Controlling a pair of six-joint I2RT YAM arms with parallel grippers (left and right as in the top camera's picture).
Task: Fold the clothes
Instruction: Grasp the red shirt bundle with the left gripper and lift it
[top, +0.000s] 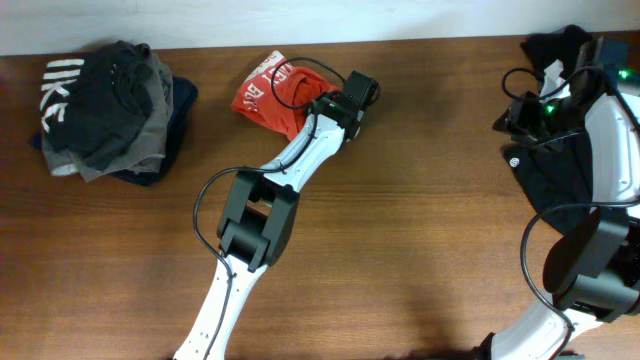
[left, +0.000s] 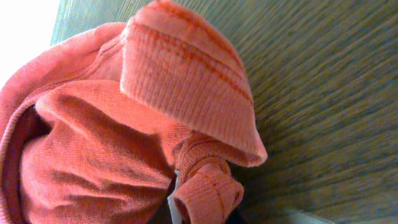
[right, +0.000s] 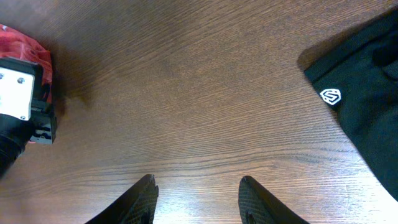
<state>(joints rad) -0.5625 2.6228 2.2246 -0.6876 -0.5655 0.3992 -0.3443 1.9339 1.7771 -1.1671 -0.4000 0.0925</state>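
The clothes, a crumpled red-orange T-shirt (top: 268, 92), lie in a heap at the back middle of the table. White lettering shows on the heap's left side. My left gripper (top: 318, 106) reaches into its right edge. In the left wrist view the shirt (left: 112, 149) fills much of the frame. A ribbed band (left: 208, 193) of it is bunched between the jaws of the left gripper (left: 205, 210), beside a white tag (left: 175, 206). My right gripper (right: 198, 186) hangs open over bare wood at the far right, holding nothing.
A pile of dark grey and black garments (top: 110, 110) sits at the back left. A black garment (top: 560, 170) with a small white logo (right: 331, 96) lies under the right arm. Brown wood table (top: 400, 230) stretches between them.
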